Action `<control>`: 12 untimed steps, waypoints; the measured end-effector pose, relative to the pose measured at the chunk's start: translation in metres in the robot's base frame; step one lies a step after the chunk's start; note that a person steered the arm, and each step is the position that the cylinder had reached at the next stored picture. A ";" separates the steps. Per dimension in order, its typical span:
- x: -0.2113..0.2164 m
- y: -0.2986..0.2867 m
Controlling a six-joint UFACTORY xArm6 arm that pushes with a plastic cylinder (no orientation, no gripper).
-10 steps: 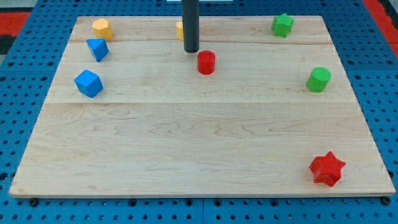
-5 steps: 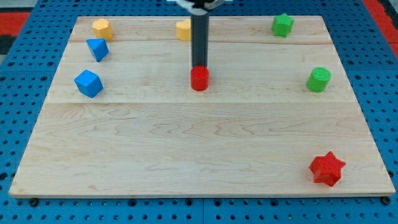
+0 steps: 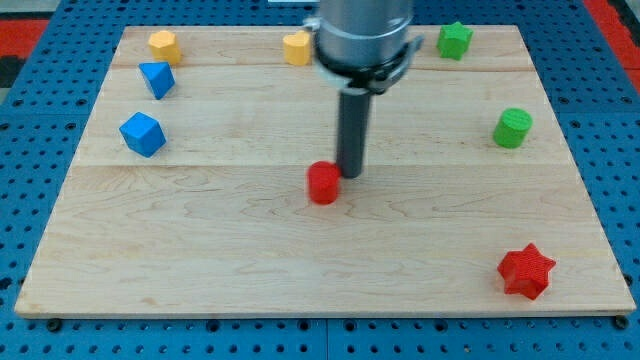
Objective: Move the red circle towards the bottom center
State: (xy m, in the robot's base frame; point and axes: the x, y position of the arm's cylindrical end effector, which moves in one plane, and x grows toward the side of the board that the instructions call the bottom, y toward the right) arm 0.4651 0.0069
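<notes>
My tip (image 3: 350,177) sits on the pale wooden bench (image 3: 300,250), the bare dark rod carrying nothing, just beside the small red circle block (image 3: 323,184) at its upper right edge; whether they touch I cannot tell. That red circle lies near the middle of the bench, a little toward the view's left of my rod. Farther out, a yellow block (image 3: 297,47) and an orange block (image 3: 164,45) lie along the view's top, with a green star (image 3: 454,40) at the top right. A green cylinder (image 3: 512,128) stands at the right edge. Two blue angular blocks (image 3: 156,78) (image 3: 141,134) sit at the left. A red star (image 3: 526,271) rests at the bottom right.
</notes>
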 end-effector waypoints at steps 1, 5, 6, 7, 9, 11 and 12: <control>0.027 -0.025; 0.011 -0.037; 0.012 -0.069; 0.029 -0.069; 0.055 -0.046; -0.046 0.014; -0.102 0.004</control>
